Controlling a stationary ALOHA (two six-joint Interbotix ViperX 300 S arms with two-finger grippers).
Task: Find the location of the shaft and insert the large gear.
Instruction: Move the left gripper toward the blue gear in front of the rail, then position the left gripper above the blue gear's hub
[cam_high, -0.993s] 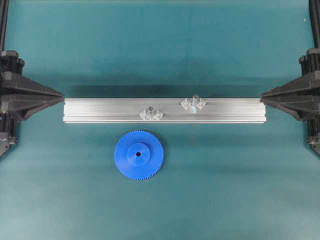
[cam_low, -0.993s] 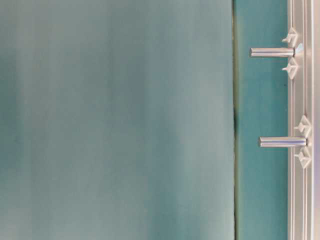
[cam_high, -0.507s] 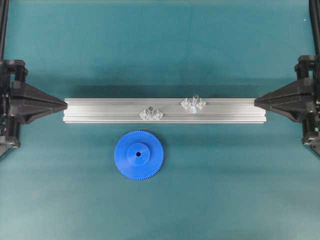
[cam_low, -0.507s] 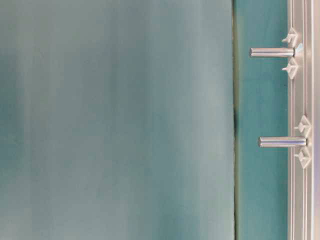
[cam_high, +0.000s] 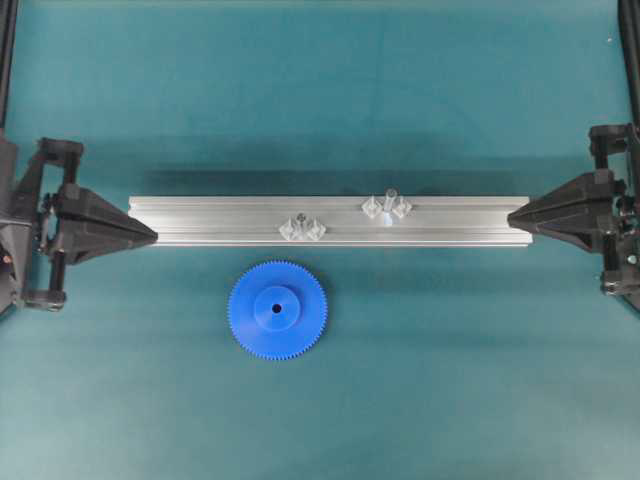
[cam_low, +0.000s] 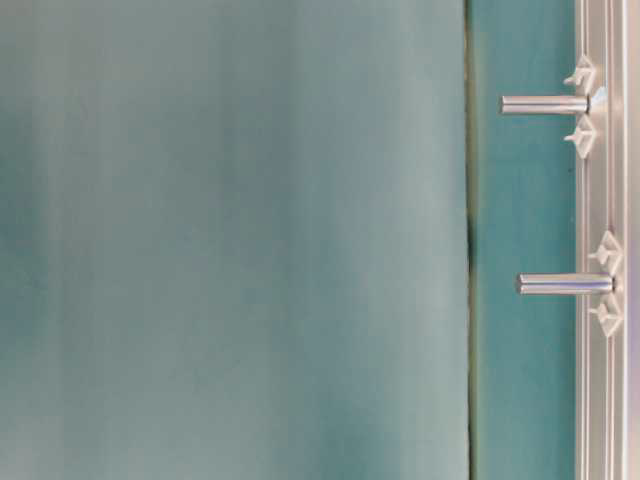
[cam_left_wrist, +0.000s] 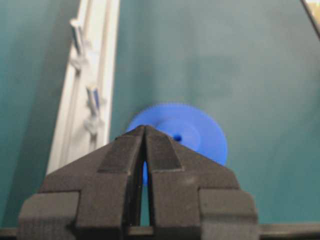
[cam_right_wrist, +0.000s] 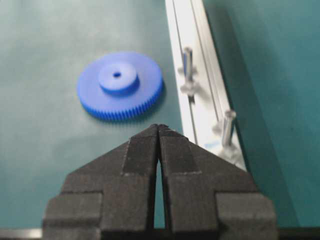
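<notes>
Teal matting (cam_high: 400, 380) is lying under the large gear (cam_high: 277, 309). I am keeping my left gripper (cam_high: 152, 234) and right gripper (cam_high: 512, 214) pressed closed, gripping nothing.

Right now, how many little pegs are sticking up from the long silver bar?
2. One peg stands near the middle of the silver bar, just above the blue gear. The other peg, the shaft, stands further right along the bar. None looks hidden.
</notes>
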